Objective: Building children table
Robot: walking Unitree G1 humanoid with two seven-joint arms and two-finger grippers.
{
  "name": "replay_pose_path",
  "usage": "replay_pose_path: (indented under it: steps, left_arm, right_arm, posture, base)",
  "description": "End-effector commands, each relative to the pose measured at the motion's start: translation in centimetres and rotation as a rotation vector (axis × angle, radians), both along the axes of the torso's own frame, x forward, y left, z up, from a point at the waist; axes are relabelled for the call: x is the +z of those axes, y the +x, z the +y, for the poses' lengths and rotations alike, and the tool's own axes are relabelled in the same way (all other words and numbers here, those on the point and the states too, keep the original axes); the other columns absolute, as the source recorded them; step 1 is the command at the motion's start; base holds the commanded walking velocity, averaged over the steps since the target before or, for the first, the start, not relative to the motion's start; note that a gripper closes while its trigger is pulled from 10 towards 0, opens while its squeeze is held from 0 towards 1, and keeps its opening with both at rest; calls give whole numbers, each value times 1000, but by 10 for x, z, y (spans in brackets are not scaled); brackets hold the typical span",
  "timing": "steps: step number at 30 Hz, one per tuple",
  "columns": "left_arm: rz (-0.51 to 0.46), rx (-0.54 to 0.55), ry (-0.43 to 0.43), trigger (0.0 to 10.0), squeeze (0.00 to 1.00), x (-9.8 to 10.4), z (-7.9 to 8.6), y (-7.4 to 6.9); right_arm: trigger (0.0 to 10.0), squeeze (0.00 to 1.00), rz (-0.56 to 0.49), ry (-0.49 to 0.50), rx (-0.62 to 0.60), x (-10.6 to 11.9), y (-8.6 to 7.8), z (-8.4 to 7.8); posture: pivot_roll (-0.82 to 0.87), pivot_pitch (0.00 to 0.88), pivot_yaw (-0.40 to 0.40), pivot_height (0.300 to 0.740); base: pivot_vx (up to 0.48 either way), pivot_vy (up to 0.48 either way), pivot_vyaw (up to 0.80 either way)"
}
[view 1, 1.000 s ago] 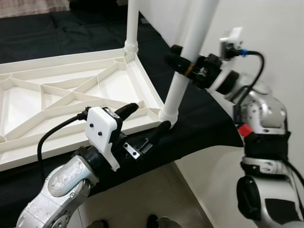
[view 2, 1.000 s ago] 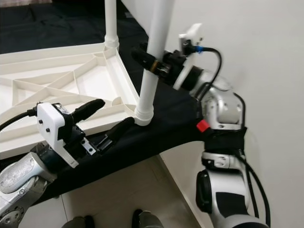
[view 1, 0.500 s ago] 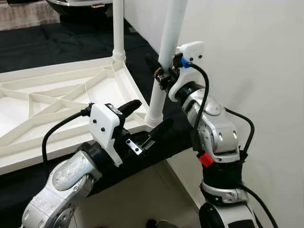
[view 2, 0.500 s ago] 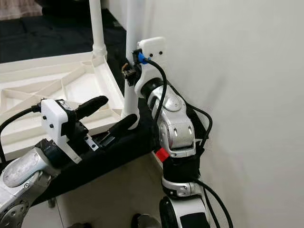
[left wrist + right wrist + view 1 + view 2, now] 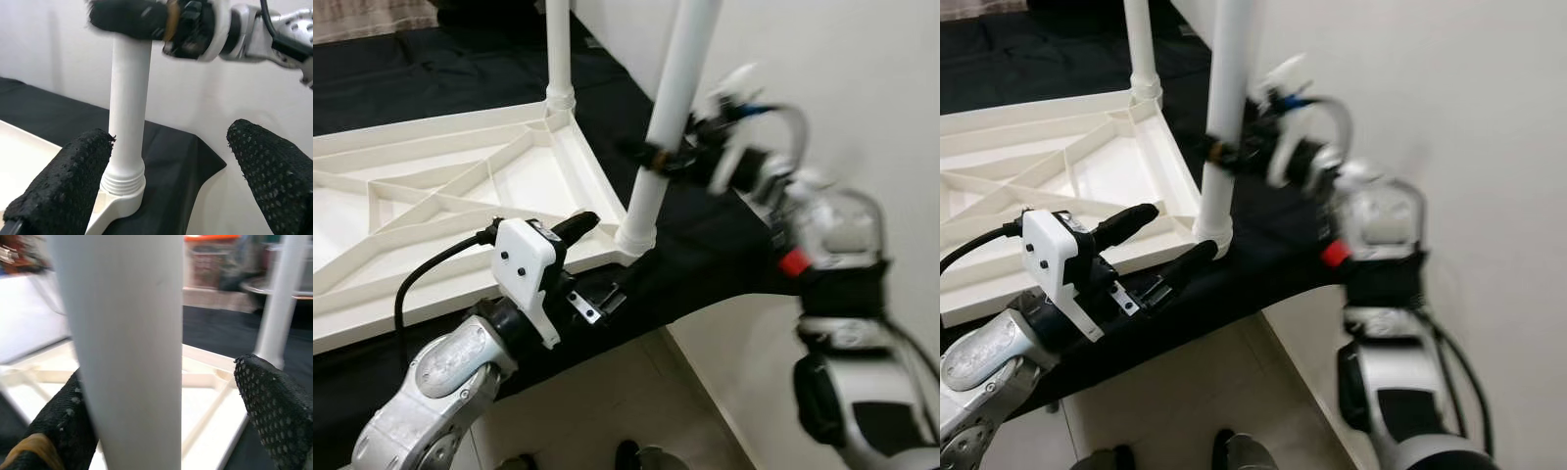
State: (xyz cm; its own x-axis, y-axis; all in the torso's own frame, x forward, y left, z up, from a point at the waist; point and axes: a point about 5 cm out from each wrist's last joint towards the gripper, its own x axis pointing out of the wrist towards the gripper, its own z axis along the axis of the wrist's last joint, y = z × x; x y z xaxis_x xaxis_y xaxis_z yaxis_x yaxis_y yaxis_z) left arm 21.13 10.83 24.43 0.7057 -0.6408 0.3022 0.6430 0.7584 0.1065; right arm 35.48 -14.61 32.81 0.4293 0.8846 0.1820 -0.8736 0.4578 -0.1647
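1. My right gripper [image 5: 651, 157] straddles the near table leg [image 5: 671, 108] mid-shaft, fingers spread, not clamped.
2. My left gripper [image 5: 612, 245] hovers unclenched near the leg's socket [image 5: 634, 238].
3. The upturned tabletop [image 5: 440, 196] lies on black cloth [image 5: 705, 255]; its plastic looks light, stiff and slick, so I'd grip low.

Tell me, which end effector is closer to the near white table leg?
Right. The right end effector straddles the near leg midway up; the left end effector sits open beside its base socket.
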Motion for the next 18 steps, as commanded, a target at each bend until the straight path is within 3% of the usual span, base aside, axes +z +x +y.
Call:
replay_pose_path:
  steps: [1, 6, 12, 13, 14, 15, 18]
  left_arm:
    - [-3, -14, 13, 10000, 0, 0, 0, -7]
    - [-4, 11, 26, 10000, 0, 2, 6, -13]
    - [-10, 28, 34, 10000, 0, 3, 9, -16]
    - [-18, 34, 42, 10000, 0, 6, 10, -20]
    - [-18, 34, 42, 10000, 0, 6, 10, -20]
    - [-25, 42, 53, 10000, 0, 8, 13, -24]
    - [-28, 65, 81, 10000, 0, 10, 17, -35]
  right_arm:
    - [10000, 0, 8, 3, 60, -1, -1, -6]
    - [10000, 0, 10, -93, 192, 0, -3, -17]
    - [10000, 0, 5, -115, 243, 4, 0, -20]
    - [4941, 0, 5, -128, 267, 5, 1, -19]
    - [4941, 0, 5, -128, 267, 5, 1, -19]
    - [0, 0, 9, -135, 285, 5, 3, -19]
    - [0, 0, 8, -149, 285, 5, 5, -22]
  posture:
    - [49, 256, -120, 740]
    - [63, 263, -128, 740]
    - [65, 263, -133, 740]
    - [67, 262, -135, 740]
    - [67, 262, -135, 740]
    - [66, 263, -137, 740]
    - [76, 266, -146, 740]
  base:
    - [0, 0, 0]
    - [0, 0, 0]
    - [0, 0, 0]
    - [0, 0, 0]
    - [0, 0, 0]
    - [0, 0, 0]
    - [0, 0, 0]
